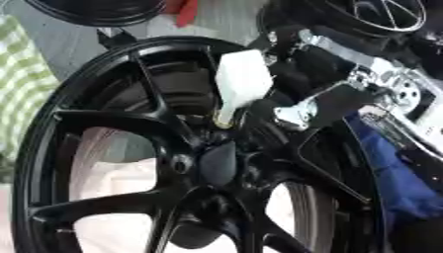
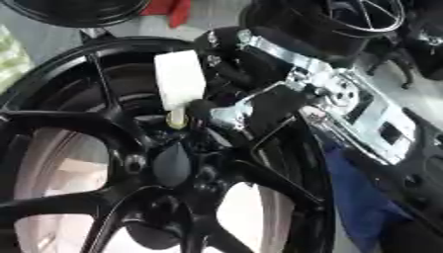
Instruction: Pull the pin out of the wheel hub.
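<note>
- The white plastic pin [image 1: 242, 81], a blocky tapered head narrowing to a thin yellowish tip, stands in the large black spoked alloy wheel hub [image 1: 216, 163]. Its tip is seated in a bolt hole just above the dark centre cap [image 1: 218, 163].
- The pin's long axis runs from the hole up and slightly toward the right hand's wrist, so I'd judge the pull must follow that line, straight out of the hole.
- The robot's right hand [image 2: 227, 74], black with silver joints, comes in from the right edge and sits against the pin's right side; the pin lies immediately to its left.
- Its dark fingers [image 2: 200, 109] curl in around the lower neck of the pin, apparently pinching it just above the tip. The contact is dark on dark, so the hold is my reading.
- The forearm slopes up to the left from the right edge, the silver bracket facing us.
- The left hand shows in neither view, so the right hand alone is placed for the pull.
</note>
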`<state>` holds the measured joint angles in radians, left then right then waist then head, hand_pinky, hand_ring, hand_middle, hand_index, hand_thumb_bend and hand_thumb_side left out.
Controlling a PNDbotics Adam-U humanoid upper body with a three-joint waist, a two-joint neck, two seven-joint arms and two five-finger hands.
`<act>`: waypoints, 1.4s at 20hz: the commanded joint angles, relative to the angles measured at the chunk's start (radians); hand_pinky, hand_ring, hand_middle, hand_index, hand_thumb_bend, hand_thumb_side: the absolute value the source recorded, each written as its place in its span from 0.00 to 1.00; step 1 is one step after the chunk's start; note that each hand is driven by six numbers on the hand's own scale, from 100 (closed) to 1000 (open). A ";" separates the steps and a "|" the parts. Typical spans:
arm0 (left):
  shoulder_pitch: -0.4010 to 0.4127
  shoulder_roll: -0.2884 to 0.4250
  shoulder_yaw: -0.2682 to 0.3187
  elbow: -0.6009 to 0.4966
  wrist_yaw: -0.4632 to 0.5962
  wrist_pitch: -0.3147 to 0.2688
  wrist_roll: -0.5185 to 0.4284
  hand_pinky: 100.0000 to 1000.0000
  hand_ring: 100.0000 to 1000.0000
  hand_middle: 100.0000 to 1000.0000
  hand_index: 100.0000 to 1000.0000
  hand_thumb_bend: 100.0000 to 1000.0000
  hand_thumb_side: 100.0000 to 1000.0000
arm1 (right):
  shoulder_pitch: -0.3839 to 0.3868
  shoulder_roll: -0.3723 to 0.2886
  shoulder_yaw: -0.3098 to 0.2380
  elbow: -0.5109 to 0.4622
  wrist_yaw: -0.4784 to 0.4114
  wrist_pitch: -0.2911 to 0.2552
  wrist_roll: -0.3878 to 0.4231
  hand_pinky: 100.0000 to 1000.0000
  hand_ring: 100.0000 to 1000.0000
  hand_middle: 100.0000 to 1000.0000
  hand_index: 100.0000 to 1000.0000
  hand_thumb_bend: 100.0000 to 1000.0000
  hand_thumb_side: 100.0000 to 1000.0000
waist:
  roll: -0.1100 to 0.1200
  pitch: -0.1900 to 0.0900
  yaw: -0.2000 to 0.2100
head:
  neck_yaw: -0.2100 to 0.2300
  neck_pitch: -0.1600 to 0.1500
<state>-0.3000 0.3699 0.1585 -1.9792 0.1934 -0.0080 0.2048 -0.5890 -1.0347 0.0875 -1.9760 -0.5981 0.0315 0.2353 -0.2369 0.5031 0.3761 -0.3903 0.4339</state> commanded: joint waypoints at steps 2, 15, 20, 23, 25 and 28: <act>-0.001 0.014 0.012 -0.021 0.001 0.003 0.003 0.89 0.64 0.50 0.77 0.05 0.53 | -0.001 -0.056 -0.053 -0.018 -0.136 0.014 -0.047 0.64 0.48 0.01 0.28 0.23 0.00 | 0.011 -0.046 -0.003 | 0.001 -0.020; 0.038 0.047 0.034 -0.021 -0.010 0.002 0.028 0.89 0.64 0.50 0.77 0.07 0.52 | 0.202 -0.165 -0.317 0.065 -0.561 -0.100 -0.277 0.63 0.49 0.03 0.29 0.23 0.00 | 0.011 -0.096 -0.078 | 0.081 0.069; 0.061 0.074 0.046 -0.021 -0.019 0.000 0.047 0.89 0.64 0.50 0.77 0.07 0.51 | 0.390 -0.161 -0.443 0.125 -0.585 -0.181 -0.335 0.63 0.50 0.04 0.30 0.22 0.00 | 0.011 -0.125 -0.140 | 0.163 0.140; 0.072 0.093 0.049 -0.021 -0.025 0.000 0.054 0.89 0.64 0.50 0.77 0.07 0.51 | 0.510 -0.135 -0.514 0.139 -0.552 -0.227 -0.367 0.63 0.50 0.04 0.30 0.22 0.00 | 0.011 -0.141 -0.172 | 0.212 0.166; 0.079 0.102 0.050 -0.021 -0.028 -0.002 0.057 0.89 0.64 0.50 0.77 0.07 0.50 | 0.587 -0.113 -0.558 0.137 -0.537 -0.273 -0.386 0.62 0.50 0.04 0.30 0.22 0.00 | 0.022 -0.151 -0.197 | 0.245 0.179; 0.093 0.104 0.053 -0.021 -0.030 -0.004 0.063 0.89 0.64 0.50 0.77 0.07 0.50 | 0.702 -0.072 -0.620 0.125 -0.493 -0.333 -0.418 0.62 0.50 0.05 0.30 0.22 0.00 | 0.051 -0.160 -0.238 | 0.288 0.197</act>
<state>-0.2057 0.4468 0.2010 -1.9792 0.1699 -0.0101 0.2615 0.1103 -1.0963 -0.4887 -1.8429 -1.1110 -0.2756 -0.1705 -0.1885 0.3680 0.1343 -0.1191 0.6233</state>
